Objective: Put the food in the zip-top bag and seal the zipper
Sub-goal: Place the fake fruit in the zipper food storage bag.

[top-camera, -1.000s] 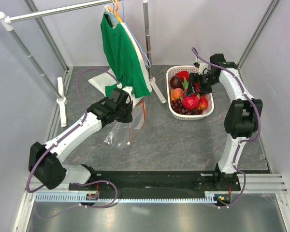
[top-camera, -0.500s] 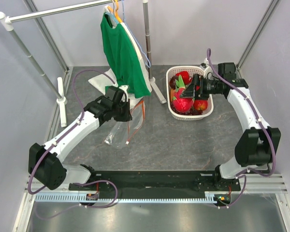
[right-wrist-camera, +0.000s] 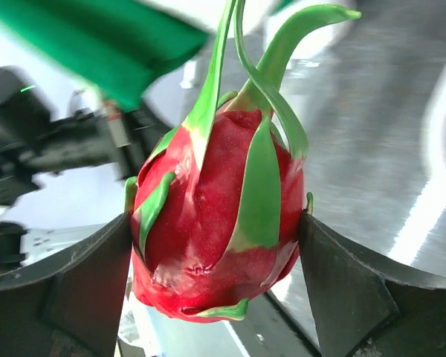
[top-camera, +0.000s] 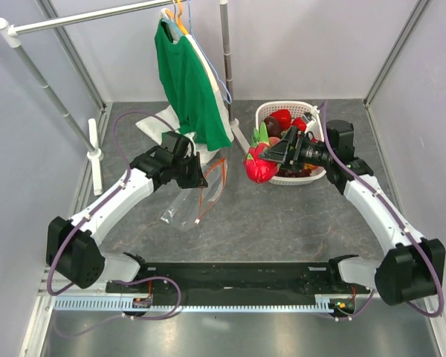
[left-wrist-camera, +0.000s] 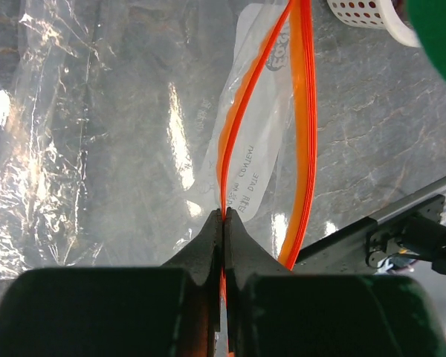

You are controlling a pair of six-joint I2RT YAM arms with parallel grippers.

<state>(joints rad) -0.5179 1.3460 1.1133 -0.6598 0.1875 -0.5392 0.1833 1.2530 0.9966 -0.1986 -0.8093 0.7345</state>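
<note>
My right gripper (top-camera: 271,158) is shut on the pink dragon fruit (top-camera: 258,165) with green tips and holds it in the air just left of the white basket (top-camera: 316,175). In the right wrist view the fruit (right-wrist-camera: 219,223) fills the space between both fingers. My left gripper (top-camera: 199,178) is shut on one lip of the orange-red zipper (left-wrist-camera: 230,141) of the clear zip-top bag (top-camera: 182,204). The bag's mouth gapes open, with the other zipper lip (left-wrist-camera: 305,149) bowed away. More red and orange fruits (top-camera: 282,119) lie in the basket.
A green shirt (top-camera: 186,82) hangs from a rack (top-camera: 227,67) at the back, close above the left gripper. A white cloth (top-camera: 160,130) lies behind the bag. A grey rail (top-camera: 30,59) and white post (top-camera: 95,152) stand at the left.
My right gripper has lifted the dragon fruit out of the basket and carried it left, toward the bag. The left gripper has stayed on the zipper.
</note>
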